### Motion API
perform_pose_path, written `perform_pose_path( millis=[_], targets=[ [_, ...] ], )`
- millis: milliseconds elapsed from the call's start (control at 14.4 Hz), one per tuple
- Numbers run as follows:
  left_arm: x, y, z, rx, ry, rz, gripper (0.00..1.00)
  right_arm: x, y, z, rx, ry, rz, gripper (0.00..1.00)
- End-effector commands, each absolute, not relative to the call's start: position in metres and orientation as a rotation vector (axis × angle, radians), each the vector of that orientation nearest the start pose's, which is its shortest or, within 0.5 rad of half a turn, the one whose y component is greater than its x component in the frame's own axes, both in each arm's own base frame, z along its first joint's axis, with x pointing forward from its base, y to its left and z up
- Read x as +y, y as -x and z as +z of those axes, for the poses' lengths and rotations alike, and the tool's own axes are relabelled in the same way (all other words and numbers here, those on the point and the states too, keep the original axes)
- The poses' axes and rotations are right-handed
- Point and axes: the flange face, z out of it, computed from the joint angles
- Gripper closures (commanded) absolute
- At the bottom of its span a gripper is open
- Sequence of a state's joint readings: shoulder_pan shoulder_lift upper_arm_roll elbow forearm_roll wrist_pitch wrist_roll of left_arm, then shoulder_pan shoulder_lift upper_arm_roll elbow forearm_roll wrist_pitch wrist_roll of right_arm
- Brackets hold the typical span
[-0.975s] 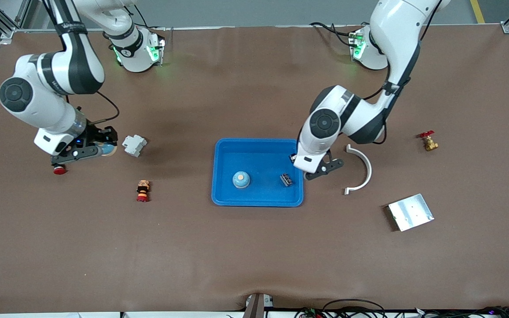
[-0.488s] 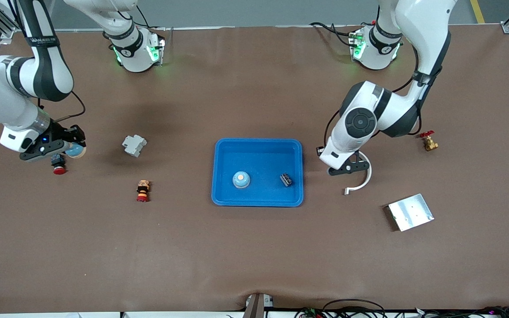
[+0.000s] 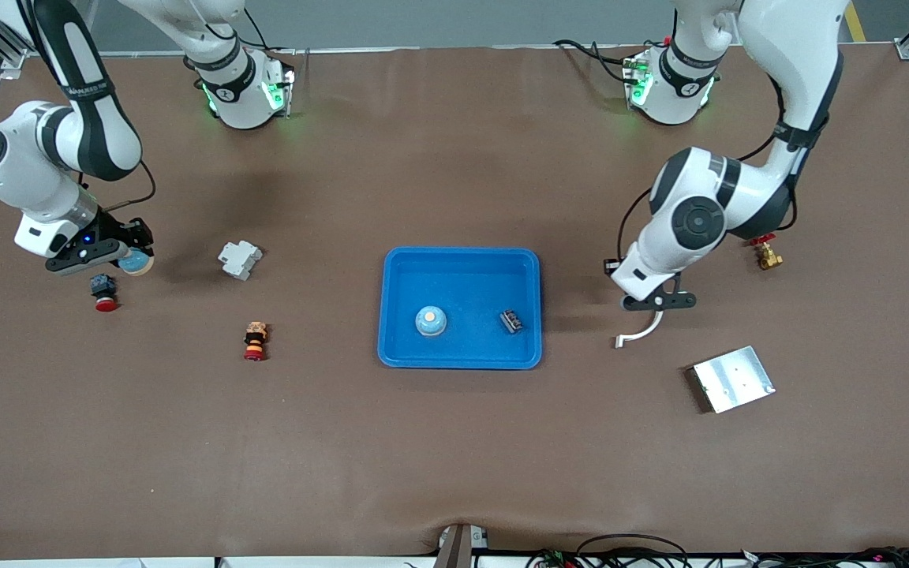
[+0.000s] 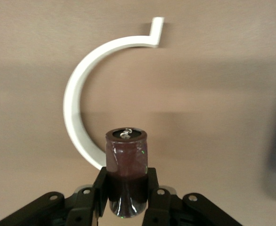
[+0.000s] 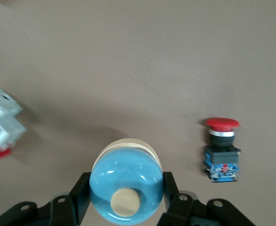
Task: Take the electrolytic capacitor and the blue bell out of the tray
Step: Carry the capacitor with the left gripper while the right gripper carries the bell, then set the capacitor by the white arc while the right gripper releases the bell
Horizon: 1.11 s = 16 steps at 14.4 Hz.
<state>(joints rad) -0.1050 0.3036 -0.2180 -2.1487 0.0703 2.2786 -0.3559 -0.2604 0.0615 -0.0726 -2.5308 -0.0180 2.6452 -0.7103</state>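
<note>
My left gripper (image 3: 656,302) is shut on a dark maroon capacitor (image 4: 126,155), held upright above the table over a white curved bracket (image 3: 644,331); in the left wrist view the gripper (image 4: 126,181) pinches the capacitor's lower half. My right gripper (image 3: 132,260) is shut on a blue bell (image 3: 139,263) with a cream knob, above the table by a red push button (image 3: 105,293). The right wrist view shows the bell (image 5: 124,181) held between the jaws. A blue tray (image 3: 461,260) sits mid-table between the two grippers.
The tray holds a second blue bell (image 3: 430,321) and a small dark part (image 3: 510,321). A white breaker (image 3: 239,259) and a stacked button switch (image 3: 255,340) lie toward the right arm's end. A metal plate (image 3: 733,379) and a brass valve (image 3: 766,252) lie toward the left arm's end.
Both arms have moved away from the tray toward their own ends of the table. The left gripper now hangs over the white bracket; the right gripper is beside the red push button.
</note>
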Motion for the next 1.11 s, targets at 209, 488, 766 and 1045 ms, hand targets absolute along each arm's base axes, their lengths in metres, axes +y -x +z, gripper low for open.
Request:
perform_pose_path(
  millis=[209, 488, 766, 1045],
  targets=[
    [-0.079, -0.529, 0.255, 0.259, 3.125, 0.244, 0.99, -0.178, -0.428, 0.211, -0.589, 3.096, 0.007, 1.00],
    [-0.046, -0.539, 0.245, 0.338, 3.151, 0.220, 0.97, -0.176, -0.423, 0.192, -0.507, 3.067, 0.040, 1.00],
    [-0.045, -0.548, 0.228, 0.334, 3.174, 0.143, 0.97, -0.174, -0.423, 0.179, -0.503, 3.068, 0.042, 1.00],
    [-0.041, -0.556, 0.206, 0.380, 3.152, 0.055, 0.96, -0.173, -0.426, 0.179, -0.497, 3.072, 0.029, 0.76]
  ],
)
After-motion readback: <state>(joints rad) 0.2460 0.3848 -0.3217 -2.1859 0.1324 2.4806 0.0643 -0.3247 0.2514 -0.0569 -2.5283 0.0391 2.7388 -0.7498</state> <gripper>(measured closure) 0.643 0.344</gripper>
